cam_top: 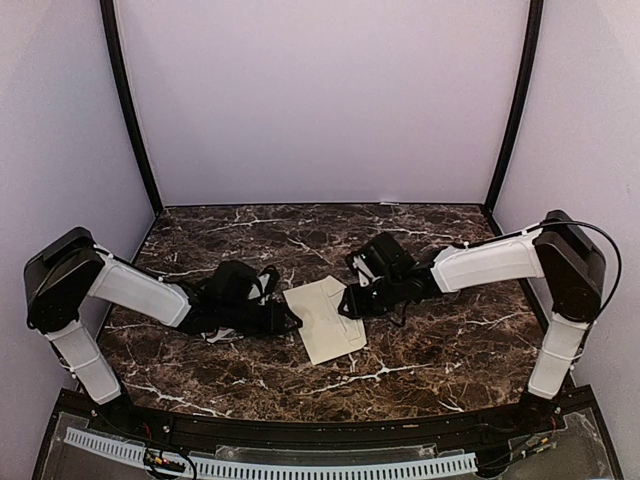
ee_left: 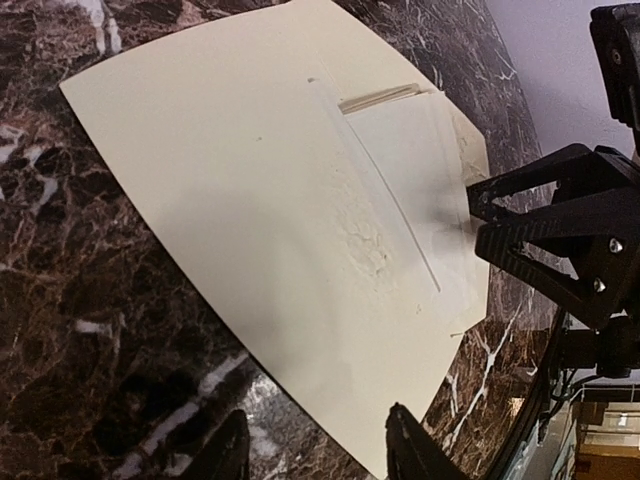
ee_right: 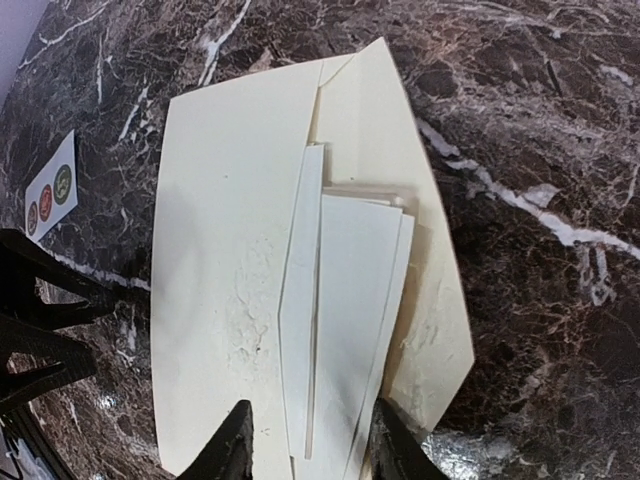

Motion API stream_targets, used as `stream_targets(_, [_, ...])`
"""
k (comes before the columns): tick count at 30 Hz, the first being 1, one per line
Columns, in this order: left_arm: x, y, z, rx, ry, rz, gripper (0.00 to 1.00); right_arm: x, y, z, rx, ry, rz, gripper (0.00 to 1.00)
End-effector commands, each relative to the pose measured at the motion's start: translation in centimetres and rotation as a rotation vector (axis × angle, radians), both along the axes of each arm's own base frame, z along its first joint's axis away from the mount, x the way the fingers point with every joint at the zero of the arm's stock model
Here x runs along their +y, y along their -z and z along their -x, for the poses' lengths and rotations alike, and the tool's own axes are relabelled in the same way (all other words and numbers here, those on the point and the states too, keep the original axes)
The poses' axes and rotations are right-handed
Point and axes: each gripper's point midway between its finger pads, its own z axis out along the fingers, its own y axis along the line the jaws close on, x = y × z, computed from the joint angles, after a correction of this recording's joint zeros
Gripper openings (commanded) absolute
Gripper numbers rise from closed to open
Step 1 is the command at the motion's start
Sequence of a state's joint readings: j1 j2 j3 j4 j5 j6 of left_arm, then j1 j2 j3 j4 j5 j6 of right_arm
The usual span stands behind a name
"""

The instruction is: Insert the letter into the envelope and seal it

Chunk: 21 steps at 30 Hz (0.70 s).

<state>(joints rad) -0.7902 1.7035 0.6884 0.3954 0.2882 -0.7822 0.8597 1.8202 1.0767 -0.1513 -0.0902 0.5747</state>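
Cream-beige paper envelope, a long rectangle with its flap open, lies flat on the dark marbled table top between the two tools. The right gripper is at the flap side, and the left gripper is at the opposite, closed long edge. In the right wrist view the long axis of the envelope runs straight forward from the fingertips. The folded white paper letter lies along the same axis. Its near end is directly between the right fingers, which stand apart and do not pinch it, so this tool is released. The letter seems only partly in the pocket, and part of it covers the flap. The left fingers are also spread with nothing gripped, and the envelope edge is just ahead of them. I judge that the right arm is nearer to the letter, so the coming push should go sideways, toward the left gripper
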Motion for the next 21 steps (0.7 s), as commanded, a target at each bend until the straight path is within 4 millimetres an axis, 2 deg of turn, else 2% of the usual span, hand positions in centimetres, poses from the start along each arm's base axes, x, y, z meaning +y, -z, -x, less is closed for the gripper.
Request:
stream_targets(1, [1.0, -2.1, -0.9, -0.076, -0.023, -0.064, 0.48, 0.0, -3.9, -0.8, -0.083, 0.010, -0.013, 0.42])
stream_targets(4, [0.9, -2.3, -1.2, -0.085, -0.026, -0.070, 0.49, -0.2, -4.6, -0.9, -0.104, 0.014, -0.010, 0.44])
stream_targets(8, [0.7, -1.9, -1.5, -0.071, -0.034, -0.064, 0.49, -0.1, -4.7, -0.9, -0.107, 0.011, -0.015, 0.39])
stream_targets(12, [0.2, -1.0, -1.7, -0.047, -0.039, -0.049, 0.46, 0.1, -3.8, -1.0, -0.094, 0.013, -0.003, 0.33])
stream_targets(21, [0.0, 0.1, -2.4, -0.034, -0.043, -0.059, 0.41, -0.2, -1.6, -2.3, -0.087, 0.056, 0.064, 0.26])
